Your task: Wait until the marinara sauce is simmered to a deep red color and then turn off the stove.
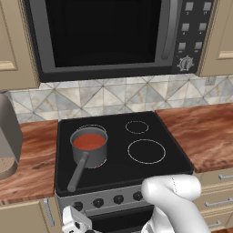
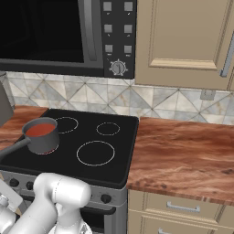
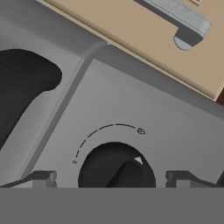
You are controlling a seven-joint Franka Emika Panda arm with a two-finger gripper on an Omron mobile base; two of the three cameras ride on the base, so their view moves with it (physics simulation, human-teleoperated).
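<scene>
Sauce, the smooth orange-red marinara sauce (image 1: 88, 141), fills a small grey long-handled saucepan (image 1: 86, 152) that stands on the front-left ring of the black glass cooktop with thin white burner outlines, the stove (image 1: 136, 170); seen from the right base view the same red surface (image 2: 40, 130) sits at the left edge of the stove (image 2: 119, 157), with the pan's handle pointing toward the front and the left. Below the glass, the stove's grey front panel carries a row of black knobs (image 1: 118, 199). The two-finger gripper (image 3: 110, 178) is down at that panel, at the stove's front left corner, where the white hand (image 1: 75, 220) shows low in the left base view. In the hand view its two small grey fingertips (image 3: 43, 178) rise on either side of a round black knob with a white pointer mark (image 3: 116, 171), one tip to each side with a clear gap between each tip and the knob, so the jaws stand wide apart and grip nothing. A thin dashed arc is printed on the panel around the knob. Beyond the panel's edge a beige cabinet front with a grey bar handle (image 3: 181, 19) shows. Above the stove hangs a big black-windowed microwave with a button panel (image 1: 104, 36), and reddish-brown wooden counters (image 2: 183, 155) flank the stove on both sides.
</scene>
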